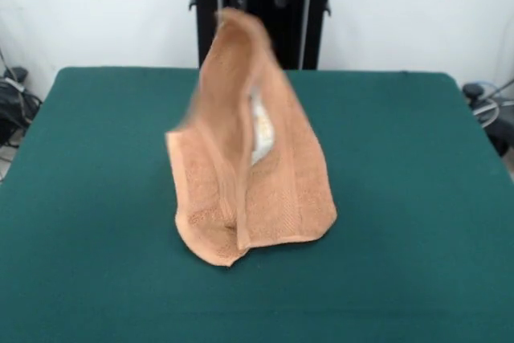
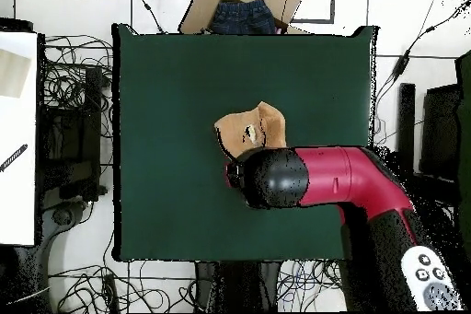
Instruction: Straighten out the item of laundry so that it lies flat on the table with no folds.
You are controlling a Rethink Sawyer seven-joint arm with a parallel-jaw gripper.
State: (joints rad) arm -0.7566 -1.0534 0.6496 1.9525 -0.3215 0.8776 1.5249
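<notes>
You have one table (image 1: 418,198), one arm (image 2: 340,181), one towel (image 1: 249,174). The towel is near the table's centre, peak up at the top edge, folded on itself, lower edge resting on the cloth, white tag (image 1: 259,130) showing inside the fold. You cannot tell the fingers' state; the gripper is hidden.
</notes>
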